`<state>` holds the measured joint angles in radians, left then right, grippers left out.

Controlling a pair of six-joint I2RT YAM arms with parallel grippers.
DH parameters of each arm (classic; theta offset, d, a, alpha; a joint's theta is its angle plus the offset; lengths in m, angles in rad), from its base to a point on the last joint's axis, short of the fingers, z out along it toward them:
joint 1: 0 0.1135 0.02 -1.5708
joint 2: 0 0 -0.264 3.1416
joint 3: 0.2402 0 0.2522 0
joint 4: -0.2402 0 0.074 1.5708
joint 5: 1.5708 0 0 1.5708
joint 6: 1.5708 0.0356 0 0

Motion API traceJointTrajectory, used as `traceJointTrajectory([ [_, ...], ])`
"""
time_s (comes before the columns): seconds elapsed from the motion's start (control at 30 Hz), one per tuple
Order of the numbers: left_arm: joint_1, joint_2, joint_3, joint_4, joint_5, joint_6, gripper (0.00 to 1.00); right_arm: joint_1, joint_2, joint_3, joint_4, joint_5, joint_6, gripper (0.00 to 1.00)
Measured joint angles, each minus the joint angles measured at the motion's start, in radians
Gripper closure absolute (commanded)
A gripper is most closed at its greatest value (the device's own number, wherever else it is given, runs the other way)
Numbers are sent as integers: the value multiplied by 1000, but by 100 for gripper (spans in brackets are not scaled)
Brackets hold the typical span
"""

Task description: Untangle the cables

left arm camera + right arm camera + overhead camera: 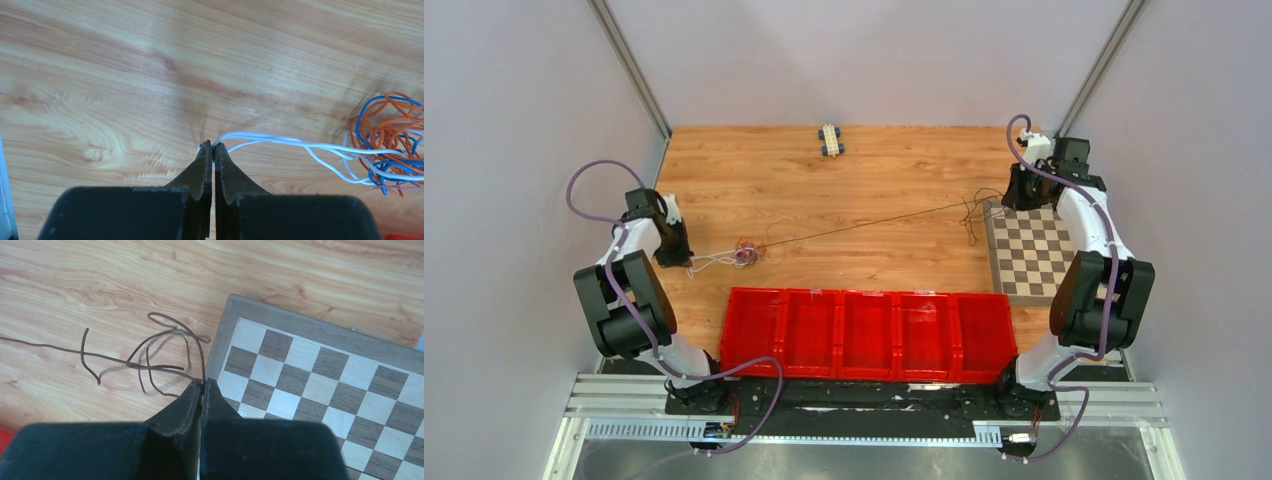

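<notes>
Wire this thin and limp weighs almost nothing and will snag or spring rather than push, so I reckon each strand wants taking near a free end and drawing gently away from the tangle. The left gripper (214,148) is pinched tight on thin white wires (280,142), which run off to its right into the small knot of orange, blue and purplish cables (387,142) lying on the pale wooden tabletop (100,75). The right gripper (202,384) is clamped on a thin dark brown wire (150,365), whose loose loops curl just ahead and to the left of its tips, with the grey-framed wooden chessboard (325,375) on its right. Only the overhead view shows that dark strand stretched across the table towards the knot, and the row of red plastic bins (864,330) by the arm bases. Only the wrist views show the knot's separate colours and each actual pinch.
</notes>
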<state>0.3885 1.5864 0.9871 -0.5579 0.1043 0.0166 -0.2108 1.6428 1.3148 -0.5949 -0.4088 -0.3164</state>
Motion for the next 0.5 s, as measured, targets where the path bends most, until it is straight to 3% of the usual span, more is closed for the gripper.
traceJointTrajectory([
  [0.47,-29,-20,29,-3,174,58,100,41,-11,94,-22,-279,98,99],
  [0.5,-29,-23,31,-3,187,59,100,58,-13,92,-22,-292,106,89],
])
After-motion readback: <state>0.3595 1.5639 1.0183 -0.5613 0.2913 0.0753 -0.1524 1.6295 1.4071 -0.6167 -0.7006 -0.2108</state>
